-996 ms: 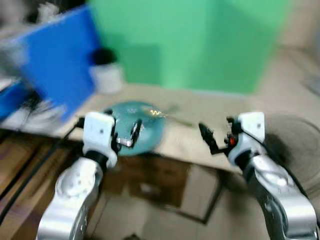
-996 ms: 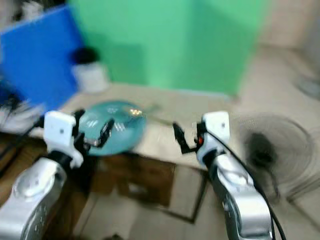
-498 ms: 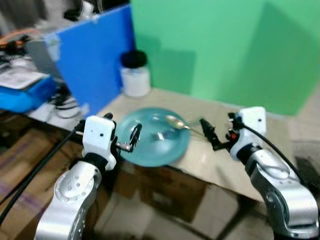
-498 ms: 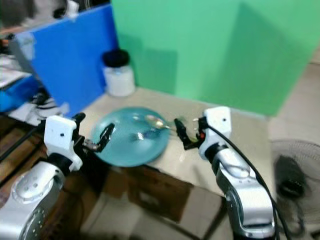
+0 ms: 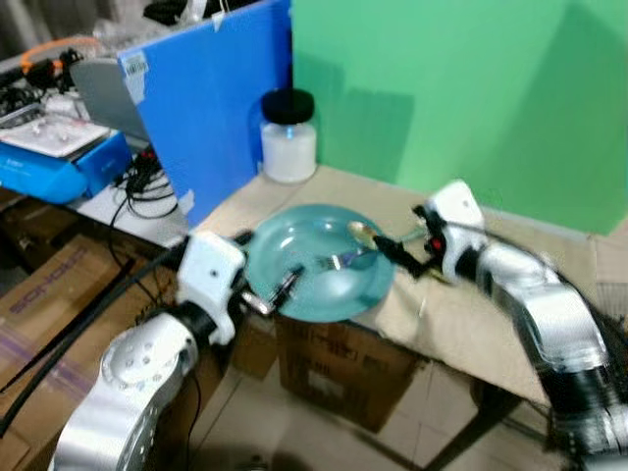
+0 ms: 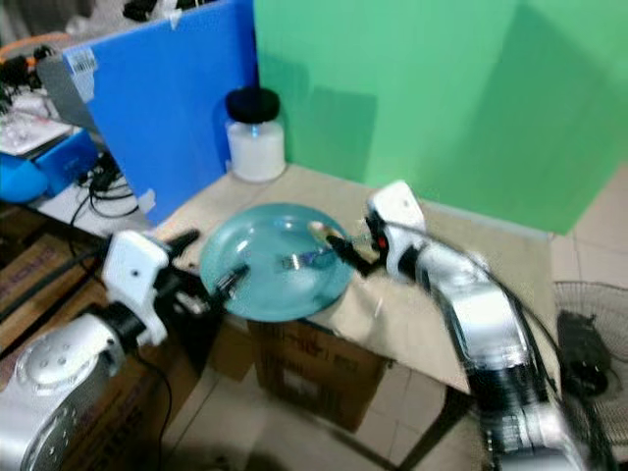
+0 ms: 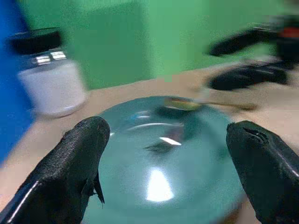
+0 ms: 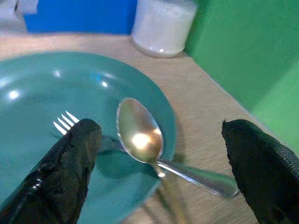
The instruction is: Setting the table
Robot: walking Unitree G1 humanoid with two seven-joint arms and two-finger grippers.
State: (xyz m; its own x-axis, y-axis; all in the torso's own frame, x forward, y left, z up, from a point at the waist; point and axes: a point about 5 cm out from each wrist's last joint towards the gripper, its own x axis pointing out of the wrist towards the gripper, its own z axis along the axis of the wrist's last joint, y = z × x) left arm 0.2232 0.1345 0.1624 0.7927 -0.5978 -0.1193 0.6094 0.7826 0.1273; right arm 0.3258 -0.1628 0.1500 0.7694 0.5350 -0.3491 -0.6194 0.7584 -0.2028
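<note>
With fingers spread wide, the right gripper [image 8: 159, 154] nears the spoon [image 8: 140, 137] propped on the teal plate [image 5: 294, 250] rim at 3 o'clock beside the fork [image 8: 70, 127]; a misjudged closure risks flipping it, while the left gripper [image 7: 163, 172], also agape, faces the plate's 7 o'clock edge.

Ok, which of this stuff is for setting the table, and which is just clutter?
For the job:
teal plate
spoon, bowl resting on the plate's rim
fork, lying in the plate

Just lying about:
white jar with black lid
blue board
cardboard boxes under the table
</note>
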